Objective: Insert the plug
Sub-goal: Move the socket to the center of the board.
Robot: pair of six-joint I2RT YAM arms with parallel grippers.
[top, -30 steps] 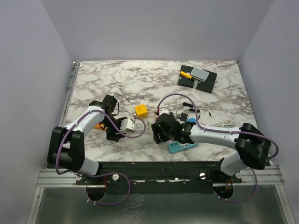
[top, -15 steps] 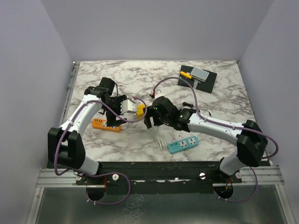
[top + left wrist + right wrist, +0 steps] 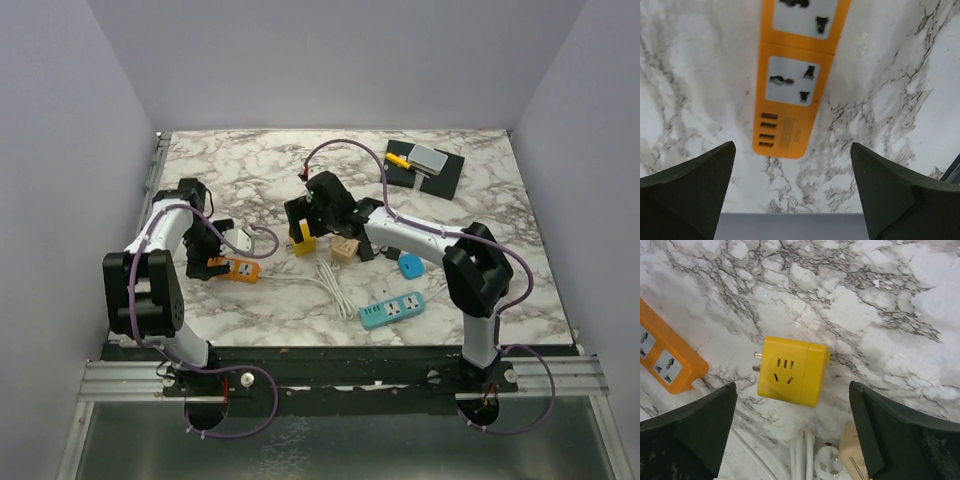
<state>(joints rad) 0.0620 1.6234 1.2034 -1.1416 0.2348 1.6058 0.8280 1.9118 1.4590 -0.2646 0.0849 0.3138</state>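
Note:
An orange power strip [image 3: 238, 268] lies at the left of the marble table; its sockets and USB ports fill the left wrist view [image 3: 795, 75]. My left gripper [image 3: 205, 250] is open and empty, its jaws [image 3: 792, 200] hovering just past the strip's USB end. A yellow cube adapter [image 3: 303, 238] with metal prongs lies mid-table. My right gripper [image 3: 298, 226] is open and empty right above it; in the right wrist view the cube [image 3: 790, 371] sits between and ahead of the fingers [image 3: 695, 435]. A white plug [image 3: 829, 461] on a white cable [image 3: 335, 285] lies beside a beige adapter [image 3: 345, 250].
A teal power strip [image 3: 392, 310] lies near the front, with a blue adapter [image 3: 411, 265] behind it. A black pad [image 3: 425, 165] with a grey block and a yellow piece sits at the back right. The left wall is close to my left gripper.
My left arm swung back and left, now over the orange strip's end. My right arm swung left and away from the teal strip to hover above the yellow cube.

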